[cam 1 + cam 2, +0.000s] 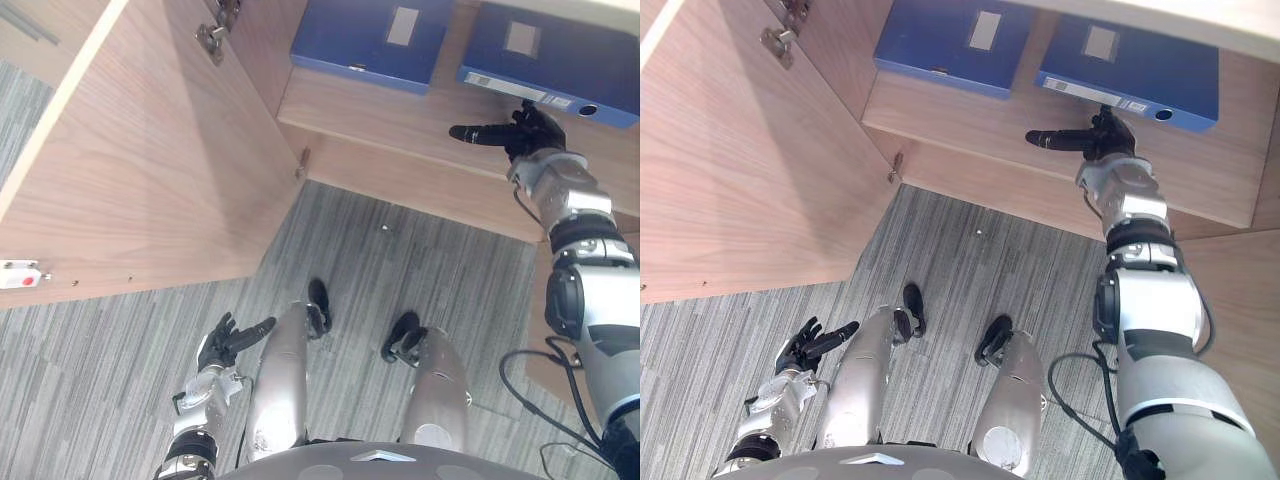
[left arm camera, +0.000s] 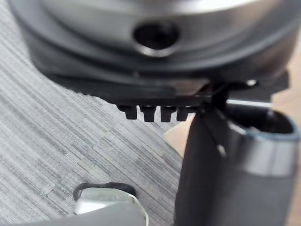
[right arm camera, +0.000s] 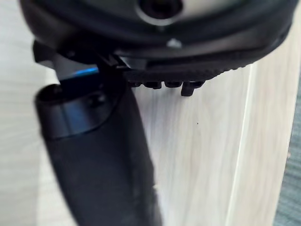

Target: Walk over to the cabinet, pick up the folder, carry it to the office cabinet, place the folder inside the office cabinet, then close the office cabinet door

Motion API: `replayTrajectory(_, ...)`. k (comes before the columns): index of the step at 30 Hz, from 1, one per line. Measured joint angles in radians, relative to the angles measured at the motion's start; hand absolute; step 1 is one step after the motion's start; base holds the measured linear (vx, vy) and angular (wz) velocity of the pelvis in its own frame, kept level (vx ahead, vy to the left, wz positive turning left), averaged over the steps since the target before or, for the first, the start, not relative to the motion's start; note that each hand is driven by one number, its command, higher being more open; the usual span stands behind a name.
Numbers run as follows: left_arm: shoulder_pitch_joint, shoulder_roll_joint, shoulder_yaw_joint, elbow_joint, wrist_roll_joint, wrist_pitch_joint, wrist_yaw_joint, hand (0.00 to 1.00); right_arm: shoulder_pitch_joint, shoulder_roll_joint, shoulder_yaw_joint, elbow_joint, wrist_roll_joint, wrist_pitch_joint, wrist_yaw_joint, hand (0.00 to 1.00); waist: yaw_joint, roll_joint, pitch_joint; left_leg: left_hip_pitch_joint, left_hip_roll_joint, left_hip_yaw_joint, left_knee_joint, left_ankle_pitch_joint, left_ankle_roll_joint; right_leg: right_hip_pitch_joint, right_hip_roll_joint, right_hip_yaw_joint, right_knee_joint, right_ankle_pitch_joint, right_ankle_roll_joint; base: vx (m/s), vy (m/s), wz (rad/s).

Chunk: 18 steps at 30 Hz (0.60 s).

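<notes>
- Left eye view: the blue folder (image 1: pixel 560 60) lies flat on the office cabinet's shelf (image 1: pixel 400 125), at its right end. Its labelled spine faces near, towards the robot. That spine is the longest edge in sight. It runs left to right along the shelf's front, with its right end a little nearer. A second folder (image 1: pixel 375 40) lies to its left, apart from it. The right hand (image 1: pixel 528 135) is just in front of the spine with its thumb stuck out to the left. Whether the fingers touch the spine cannot be told.
- Right eye view: the cabinet door (image 1: pixel 730 170) stands wide open at the left. The left hand (image 1: pixel 805 345) hangs low over the carpet (image 1: pixel 970 240), well away from the door. Judged risks: drawing the right hand back could drag the folder off the near edge, and a spine overhanging that edge could block the door.
- Left wrist view: the left hand's fingers are relaxed and hold nothing.
- Right wrist view: the right hand's fingers are loosely extended over bare wood with nothing clasped, and the thumb is spread wide.
</notes>
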Motion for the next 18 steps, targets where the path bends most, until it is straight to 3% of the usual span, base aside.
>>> replayTrajectory(7,0.027,0.004,0.000,-0.058,0.022,0.015,-0.043,1.00,0.168,0.004,-0.187,0.001,-0.033,0.008,0.046,1.00,0.025,-0.008,-0.070,0.137,-0.034,0.035,-0.248,0.101,-0.011,0.082,0.035,-0.011,-0.179,0.075,0.007,0.08,-0.015,-0.08)
replayTrajectory(15,0.054,-0.004,-0.023,-0.060,0.025,0.021,-0.047,1.00,0.262,0.056,-0.270,-0.071,-0.341,-0.012,0.060,1.00,0.027,0.000,-0.118,0.251,-0.067,0.023,-0.483,0.219,-0.033,0.127,0.048,-0.046,-0.239,0.089,0.008,0.03,-0.035,0.05)
replayTrajectory(18,0.059,-0.010,-0.043,-0.063,0.025,0.021,-0.048,1.00,0.266,0.078,-0.274,-0.072,-0.404,-0.013,0.040,1.00,0.033,0.000,-0.122,0.271,-0.070,0.018,-0.508,0.231,-0.037,0.139,0.048,-0.056,-0.238,0.089,0.008,0.01,-0.038,0.06)
